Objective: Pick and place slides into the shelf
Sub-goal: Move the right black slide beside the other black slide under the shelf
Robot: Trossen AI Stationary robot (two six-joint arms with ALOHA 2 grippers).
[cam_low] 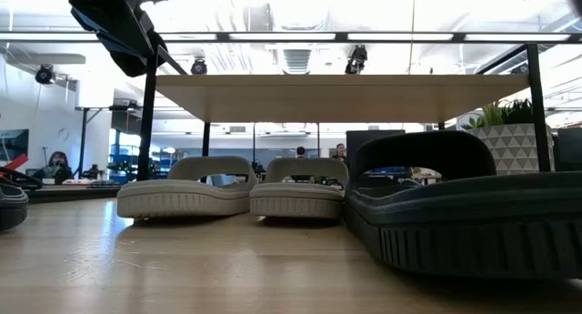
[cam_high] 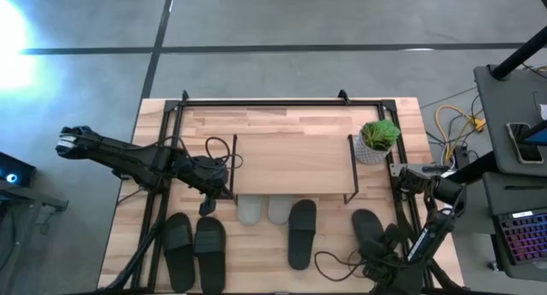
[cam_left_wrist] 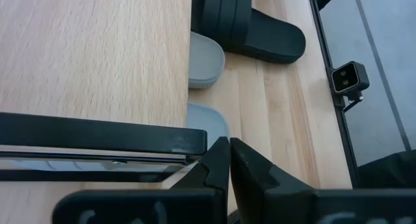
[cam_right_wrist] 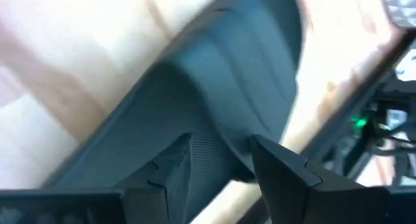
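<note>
The shelf (cam_high: 291, 162), a light-wood board on thin black wire legs, stands mid-table. Two light grey slides (cam_high: 263, 209) sit side by side with their toes under its near edge (cam_low: 186, 191). A black slide (cam_high: 302, 233) lies to their right, and two more black slides (cam_high: 195, 254) lie near the table's near-left edge. My left gripper (cam_left_wrist: 229, 160) is shut and hovers by the shelf's near-left leg (cam_high: 205, 208). My right gripper (cam_right_wrist: 221, 160) is open, just above a fourth black slide (cam_high: 367, 228) at the near right. My right gripper comes down from above onto the black slide (cam_right_wrist: 214, 100), with one open finger (cam_right_wrist: 172, 169) on either side of a stretch of it. The view is blurred, and I cannot tell whether the fingers touch it.
A potted plant (cam_high: 379, 139) in a white pot stands on the table by the shelf's right leg. My right arm's cable loops at the near right. A black frame (cam_high: 282, 103) rings the table. A small camera (cam_left_wrist: 344, 78) sits off the table's edge.
</note>
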